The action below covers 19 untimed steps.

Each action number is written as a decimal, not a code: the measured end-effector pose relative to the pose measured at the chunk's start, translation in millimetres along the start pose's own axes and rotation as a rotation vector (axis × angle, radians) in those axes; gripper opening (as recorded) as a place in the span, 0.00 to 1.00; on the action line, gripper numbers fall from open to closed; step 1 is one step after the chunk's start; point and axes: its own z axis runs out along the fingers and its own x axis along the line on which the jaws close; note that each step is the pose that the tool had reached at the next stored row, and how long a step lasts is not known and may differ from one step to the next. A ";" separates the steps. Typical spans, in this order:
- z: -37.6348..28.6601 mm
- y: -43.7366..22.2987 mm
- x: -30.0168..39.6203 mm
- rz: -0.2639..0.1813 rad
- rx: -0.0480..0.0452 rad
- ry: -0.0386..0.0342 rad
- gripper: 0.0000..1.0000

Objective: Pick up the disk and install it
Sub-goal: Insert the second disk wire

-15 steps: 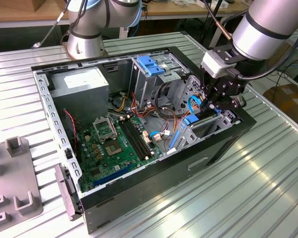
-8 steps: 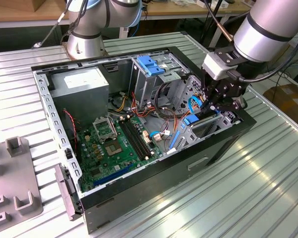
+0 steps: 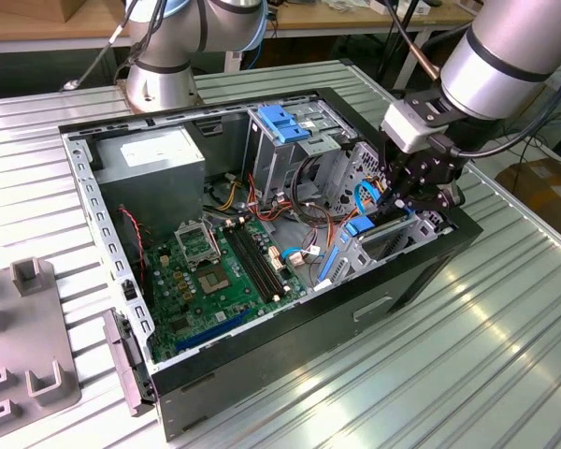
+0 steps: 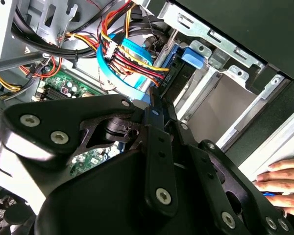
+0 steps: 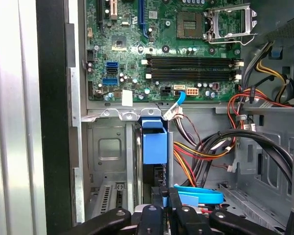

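The disk stands on edge in the metal drive bay at the case's front corner, its blue carrier end toward the motherboard and its dark body behind it. In the exterior view the disk sits low in that bay on the exterior view's right, and my gripper hangs just over it. Both wrist views show my gripper with its black fingers drawn together on the thin rear edge of the disk. The gripper hides the contact itself.
The open case holds a green motherboard, a tall cage with a fixed blue latch and bundles of cables beside the bay. A person's hand is beside the case. A grey fixture lies on the table.
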 end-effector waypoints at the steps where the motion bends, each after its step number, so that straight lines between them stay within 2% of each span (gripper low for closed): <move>1: 0.1 0.0 0.0 -0.006 -0.0007 -0.0003 0.16; 5: 0.5 0.0 0.0 -0.034 -0.0040 -0.0019 0.16; 15: 1.0 -2.8 0.1 -0.032 -0.0031 -0.0024 0.16; 19: 3.4 -2.7 0.3 -0.032 -0.0030 -0.0038 0.16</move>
